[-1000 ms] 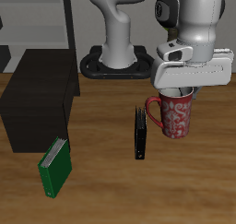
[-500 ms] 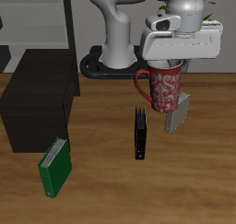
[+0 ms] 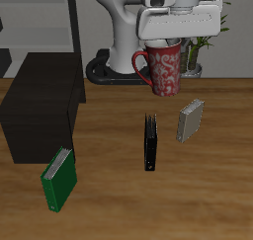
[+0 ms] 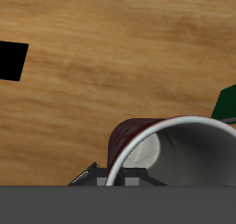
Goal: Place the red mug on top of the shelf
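Your fingers (image 3: 174, 48) grip the red mug (image 3: 163, 70) by its rim, closed on it from above; the mug hangs clear of the worktop (image 3: 109, 190), upright, handle pointing toward 9 o'clock in the exterior view. The shelf (image 3: 38, 104) sits on the worktop well apart from the mug, at about 8 o'clock from it, its top bare.

On the worktop below the mug: a black book (image 3: 150, 142) stands at 6 o'clock from the mug, a grey book (image 3: 190, 120) stands tilted just beside it at about 5 o'clock from the mug. A green book (image 3: 58, 178) stands near the shelf's front corner, close to the worktop's front edge.

In the wrist view you see the mug's grey rim and red wall (image 4: 129, 140) close up, wood grain beyond, and a black patch (image 4: 12, 61) whose identity is not clear.
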